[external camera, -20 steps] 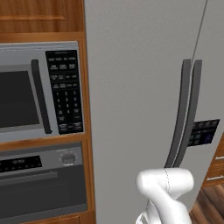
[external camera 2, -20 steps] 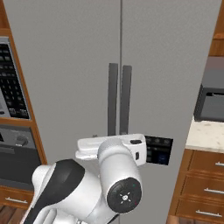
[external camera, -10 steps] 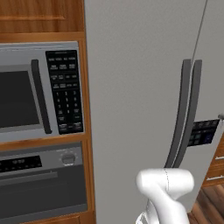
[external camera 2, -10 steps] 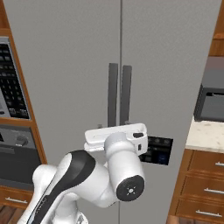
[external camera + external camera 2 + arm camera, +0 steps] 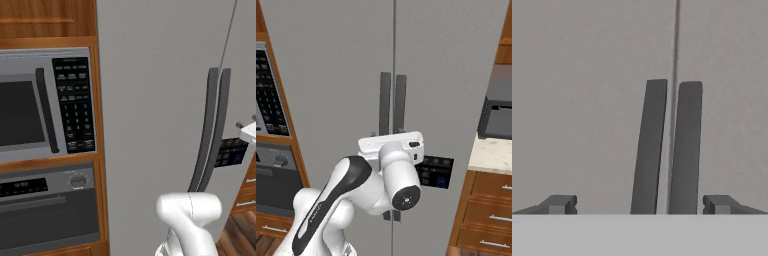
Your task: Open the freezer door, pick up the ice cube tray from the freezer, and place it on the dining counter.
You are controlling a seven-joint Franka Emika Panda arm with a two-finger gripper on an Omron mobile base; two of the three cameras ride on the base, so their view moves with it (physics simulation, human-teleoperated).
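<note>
The arm is turning and lifting its hand toward the fridge front. In the right base view the white hand block, which stood lower and more to the left a second ago, is now sitting higher, right in front of the lower part of the two dark handles. In the left base view a white corner of the hand is now coming in at the right edge, where there was nothing before. The fridge itself is not shifting in either base view, so the base is standing and only the arm is moving.

The pincer (image 5: 637, 205) is standing wide open and is holding nothing. In the hand view its two tips are rising at the bottom, one at each side, and both handles are lying between them, a little further off; nothing is touching yet.

The freezer door (image 5: 331, 75) is the left one of the two, plain grey, and it is closed. Its handle (image 5: 649, 150) is the left bar, just beside the seam; the right bar belongs to the neighbouring door with the dark dispenser panel (image 5: 435, 171). The freezer and the ice cube tray are hidden behind the closed door.

For the task this means, I think, that the approach to the handle is going on and the opening step is not yet begun. The pincer is now centred about on the left bar, so it probably hardly needs to go sideways before closing.
</note>
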